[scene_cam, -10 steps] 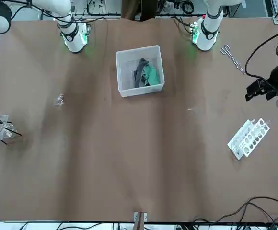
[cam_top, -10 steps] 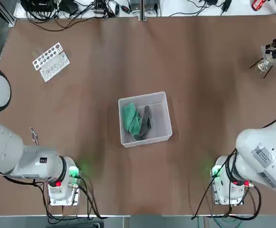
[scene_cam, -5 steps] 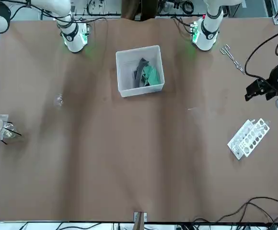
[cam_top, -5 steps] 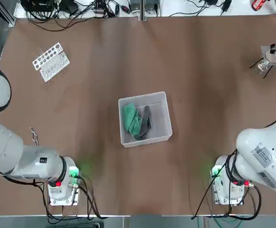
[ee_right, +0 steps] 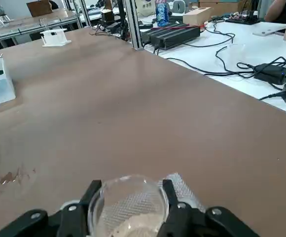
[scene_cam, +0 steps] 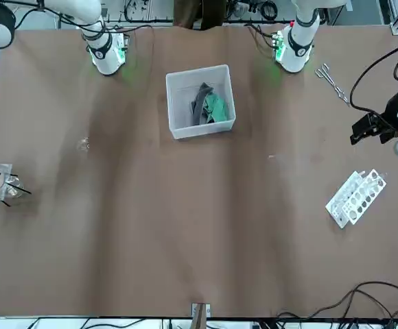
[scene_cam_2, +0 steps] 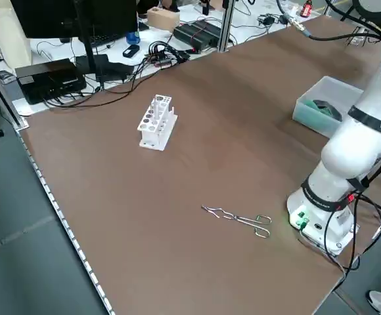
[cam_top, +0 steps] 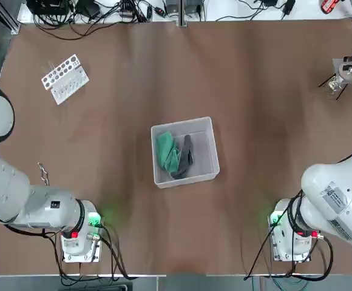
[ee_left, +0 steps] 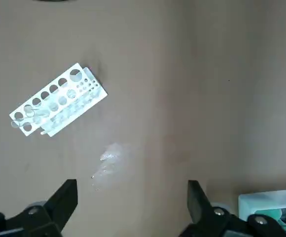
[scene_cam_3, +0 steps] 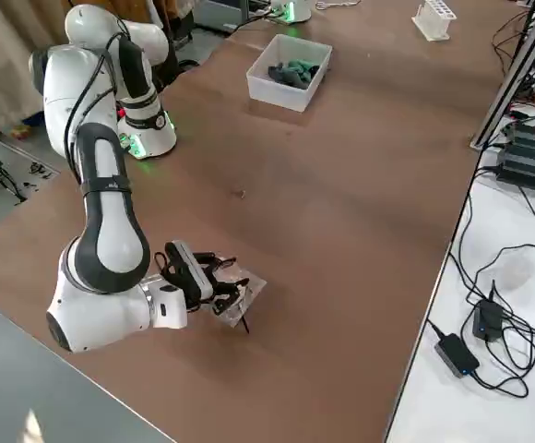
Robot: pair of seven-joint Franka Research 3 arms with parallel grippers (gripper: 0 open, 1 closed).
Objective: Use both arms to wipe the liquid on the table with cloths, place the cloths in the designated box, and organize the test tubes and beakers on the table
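The cloths, one bright green and one dark grey, are seen crumpled together inside the designated box, a translucent whitish plastic bin with low walls that stands near the middle of the matte brown table; the green cloth lies on the robot's left side of the bin and the grey one just beside it.

At the table's far left a white test tube rack with rows of round holes is set at a slant; nearer the left arm's base thin metal tongs with looped handles lie flat on the table; the left gripper is held above the table over a pale smear, its two black fingers spread well apart with nothing between them, and the rack shows beyond it in the wrist view.

At the far right edge the right gripper is above the table, its black fingers opening around a small clear glass beaker with a round rim; beneath the beaker a fine wire mesh on thin black legs is seen.
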